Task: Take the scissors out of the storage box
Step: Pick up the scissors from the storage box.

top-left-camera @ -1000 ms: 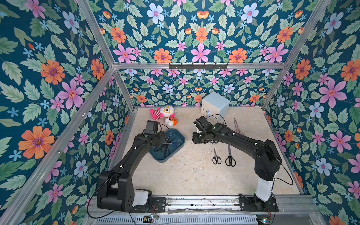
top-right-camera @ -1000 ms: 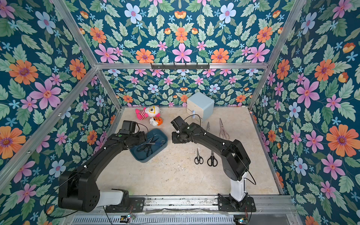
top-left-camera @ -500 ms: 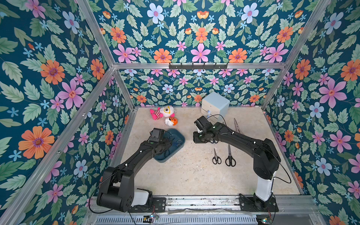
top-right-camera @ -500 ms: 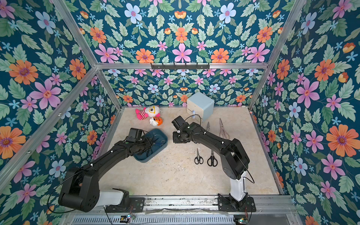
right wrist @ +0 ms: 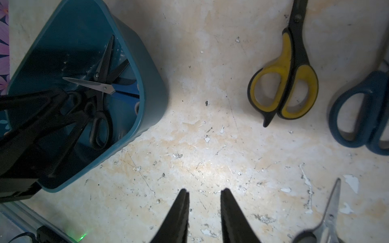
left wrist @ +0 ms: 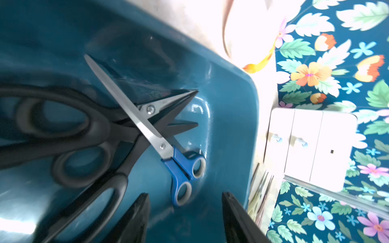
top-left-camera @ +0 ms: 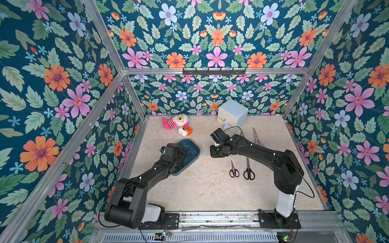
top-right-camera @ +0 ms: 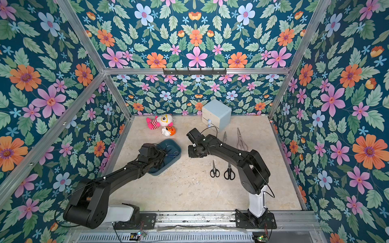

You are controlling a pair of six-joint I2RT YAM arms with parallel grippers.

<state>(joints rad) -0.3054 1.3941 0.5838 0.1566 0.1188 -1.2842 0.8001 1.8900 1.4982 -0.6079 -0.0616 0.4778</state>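
The dark teal storage box (top-left-camera: 192, 147) (top-right-camera: 175, 145) lies at the left of the table. Inside it the left wrist view shows a blue-handled pair of scissors (left wrist: 181, 168) lying across two black-handled pairs (left wrist: 84, 136). My left gripper (left wrist: 185, 194) is down inside the box (left wrist: 227, 105), open, and the blue handle loops sit just ahead of its fingertips with nothing between them. My right gripper (right wrist: 204, 190) hangs over bare table beside the box (right wrist: 151, 84), jaws a little apart and empty. Two black pairs (top-left-camera: 234, 170) (top-left-camera: 248, 172) lie on the table near the right arm.
Yellow-black scissors (right wrist: 286, 84), a dark-blue-handled pair (right wrist: 366, 117) and the smaller black pair (right wrist: 330, 210) lie near my right gripper. A long metal pair (top-right-camera: 241, 140) lies at the back right. A pale blue drawer cube (top-left-camera: 232, 114) and plush toys (top-left-camera: 177, 124) stand along the back wall.
My left arm has pushed forward and lower into the storage box, and its jaws have narrowed. The right arm has hardly moved.
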